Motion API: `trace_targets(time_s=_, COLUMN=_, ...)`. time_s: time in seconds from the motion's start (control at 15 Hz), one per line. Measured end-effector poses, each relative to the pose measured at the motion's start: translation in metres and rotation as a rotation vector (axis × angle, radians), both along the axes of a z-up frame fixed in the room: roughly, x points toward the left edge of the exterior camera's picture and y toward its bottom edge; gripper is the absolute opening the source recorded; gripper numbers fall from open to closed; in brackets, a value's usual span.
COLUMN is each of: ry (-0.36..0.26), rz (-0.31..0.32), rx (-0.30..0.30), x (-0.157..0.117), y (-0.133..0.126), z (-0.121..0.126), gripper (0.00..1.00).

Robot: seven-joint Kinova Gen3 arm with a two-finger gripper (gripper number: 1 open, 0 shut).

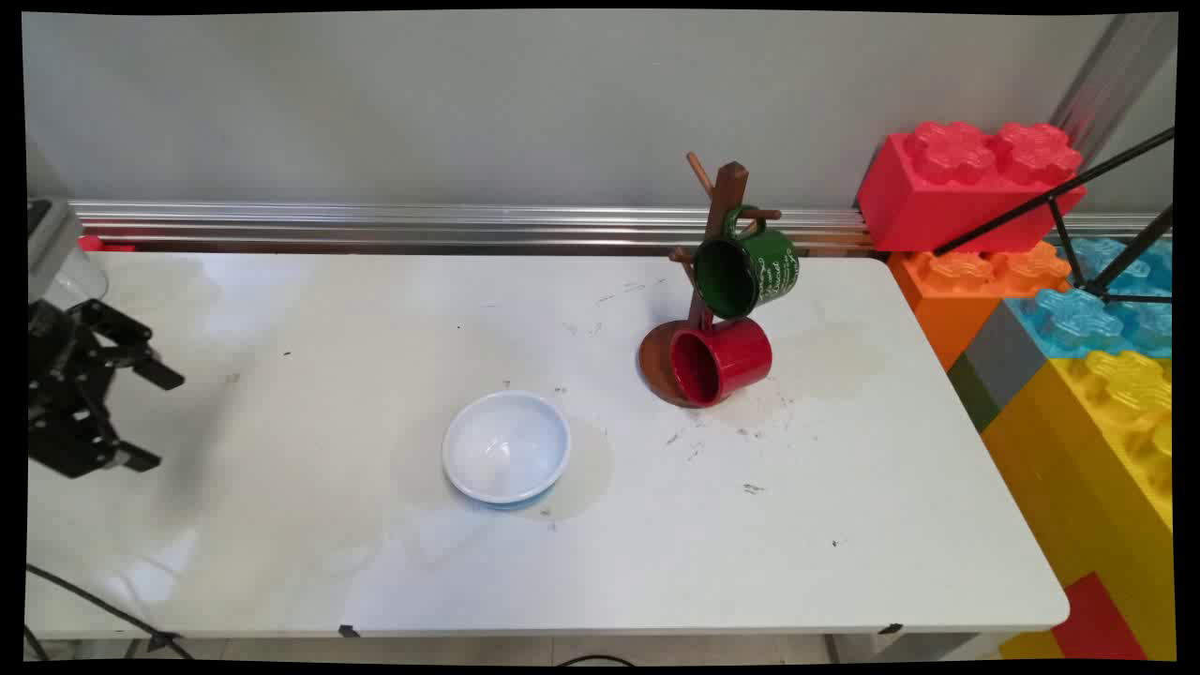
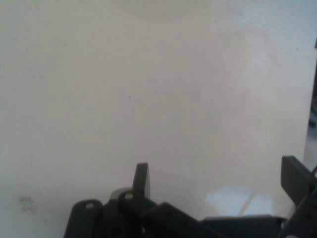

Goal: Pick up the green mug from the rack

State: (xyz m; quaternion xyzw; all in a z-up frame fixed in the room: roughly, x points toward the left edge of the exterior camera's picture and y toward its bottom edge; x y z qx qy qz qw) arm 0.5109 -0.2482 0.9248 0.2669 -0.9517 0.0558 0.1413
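Note:
My black gripper (image 1: 155, 417) hangs over the table's left end, open, with nothing between its fingers. In the hand view its two fingertips (image 2: 142, 179) stand wide apart over bare white tabletop (image 2: 148, 89). The nearest thing is a white bowl (image 1: 506, 447), upright in the middle of the table, well to the gripper's right. Farther right a wooden mug tree (image 1: 717, 234) stands on a round brown base. A green mug (image 1: 745, 270) hangs from one of its pegs. A red mug (image 1: 720, 360) hangs from a lower peg.
Big toy bricks in red (image 1: 966, 183), orange, blue and yellow are stacked past the table's right edge. A black tripod leg (image 1: 1059, 197) crosses them. A metal rail (image 1: 422, 225) runs along the far edge under the wall. A black cable (image 1: 94, 605) lies at the front left corner.

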Motion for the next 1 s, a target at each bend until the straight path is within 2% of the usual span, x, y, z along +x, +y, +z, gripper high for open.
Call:
trace_targets(time_s=0.27, ry=0.098, rz=0.025, rx=-0.025, x=-0.014, y=-0.019, z=0.000, gripper=1.00)
trace_targets(time_s=1.0, ry=0.468, rz=0.098, rx=-0.090, x=-0.079, y=-0.092, z=0.006, gripper=1.00)
